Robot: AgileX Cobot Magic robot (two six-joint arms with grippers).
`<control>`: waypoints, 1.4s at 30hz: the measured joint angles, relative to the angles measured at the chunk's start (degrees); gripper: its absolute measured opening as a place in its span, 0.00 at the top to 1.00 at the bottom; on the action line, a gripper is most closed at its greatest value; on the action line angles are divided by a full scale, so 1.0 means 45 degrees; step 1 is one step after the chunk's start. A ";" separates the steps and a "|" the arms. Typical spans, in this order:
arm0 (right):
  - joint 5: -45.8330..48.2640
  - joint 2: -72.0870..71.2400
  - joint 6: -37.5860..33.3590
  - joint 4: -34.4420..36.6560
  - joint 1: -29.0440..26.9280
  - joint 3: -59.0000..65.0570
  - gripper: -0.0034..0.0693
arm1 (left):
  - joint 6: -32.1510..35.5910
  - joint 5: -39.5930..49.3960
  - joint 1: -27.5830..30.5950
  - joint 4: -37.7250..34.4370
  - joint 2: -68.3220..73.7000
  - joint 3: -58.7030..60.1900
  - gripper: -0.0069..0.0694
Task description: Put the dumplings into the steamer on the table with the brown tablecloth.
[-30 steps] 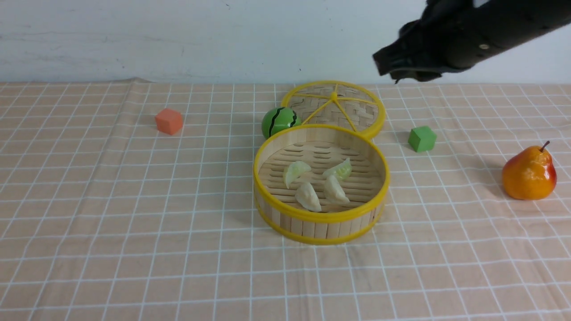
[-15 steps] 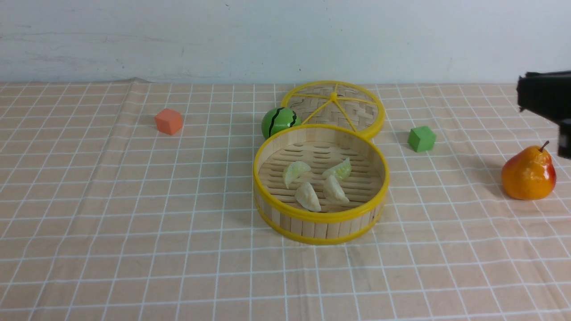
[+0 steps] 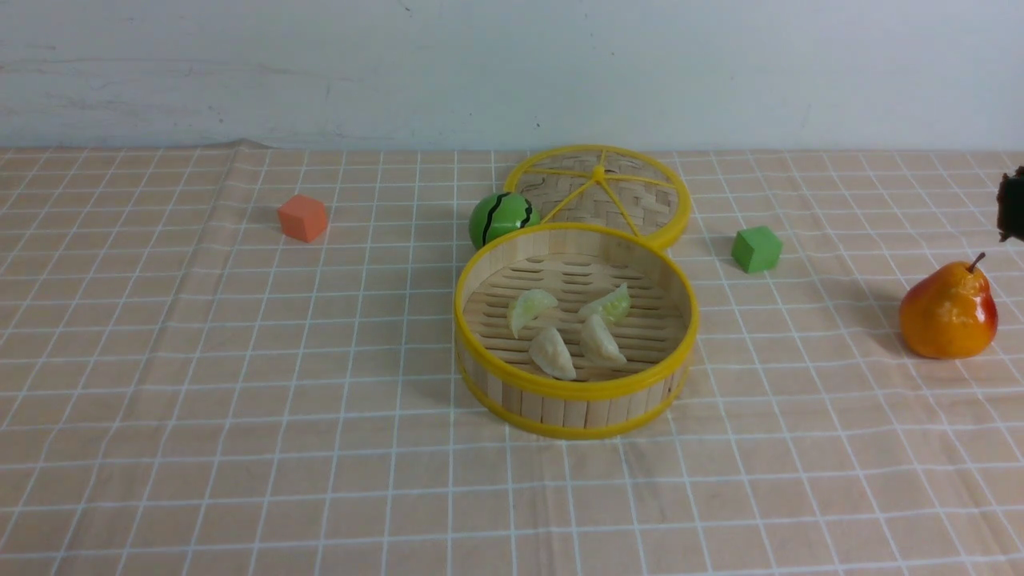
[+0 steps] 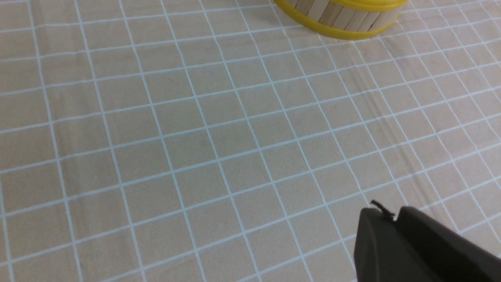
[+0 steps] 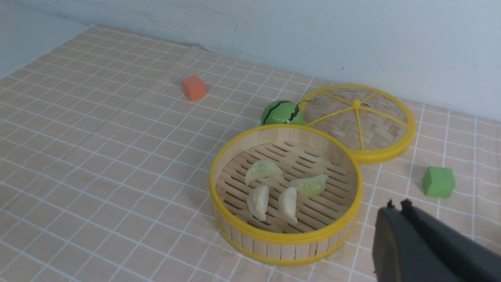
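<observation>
The steamer (image 3: pixel 576 404) stands mid-table on the brown tablecloth (image 3: pixel 240 360). All four dumplings lie on its slatted floor: two pale green (image 3: pixel 530 308) (image 3: pixel 610 304) and two beige (image 3: pixel 552 352) (image 3: pixel 600 340). They also show in the right wrist view (image 5: pixel 263 171) (image 5: pixel 311 185) (image 5: pixel 258 201) (image 5: pixel 289 203). My right gripper (image 5: pixel 396 205) is shut and empty, raised beside the steamer (image 5: pixel 285 235); only a bit of that arm (image 3: pixel 1012 204) shows at the front view's right edge. My left gripper (image 4: pixel 385 214) is shut and empty over bare cloth, the steamer's wall (image 4: pixel 344 15) far from it.
The woven lid (image 3: pixel 600 192) lies behind the steamer, a toy watermelon ball (image 3: pixel 500 218) at its left. An orange cube (image 3: pixel 303 218) sits far left, a green cube (image 3: pixel 756 249) right of the steamer, a pear (image 3: pixel 949 312) at far right.
My right arm has swung from above the lid off to the right, almost out of the front view. The dumplings and steamer have not moved.
</observation>
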 joint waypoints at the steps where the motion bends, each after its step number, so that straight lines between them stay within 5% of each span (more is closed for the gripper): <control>1: 0.0011 0.0000 0.0000 0.0000 0.0000 0.0000 0.97 | 0.0000 0.0000 0.0000 0.0000 0.0000 0.0000 0.84; 16: -0.2193 -0.1081 0.0011 0.0282 -0.0280 0.2872 0.98 | 0.0000 0.0000 0.0000 0.0000 0.0000 0.0000 0.82; 22: -0.4513 -0.4532 0.0011 0.0153 -0.2541 0.6929 0.98 | 0.0000 0.0000 0.0000 0.0000 0.0000 0.0000 0.81; 29: -0.4522 -0.8451 0.0946 0.0038 -0.5444 1.0896 0.98 | 0.0000 0.0000 0.0000 0.0000 0.0000 0.0000 0.80; 42: -0.3233 -0.9759 0.0856 -0.0675 -0.5878 1.2450 0.98 | 0.0000 0.0026 0.0000 0.0000 0.0000 0.0000 0.79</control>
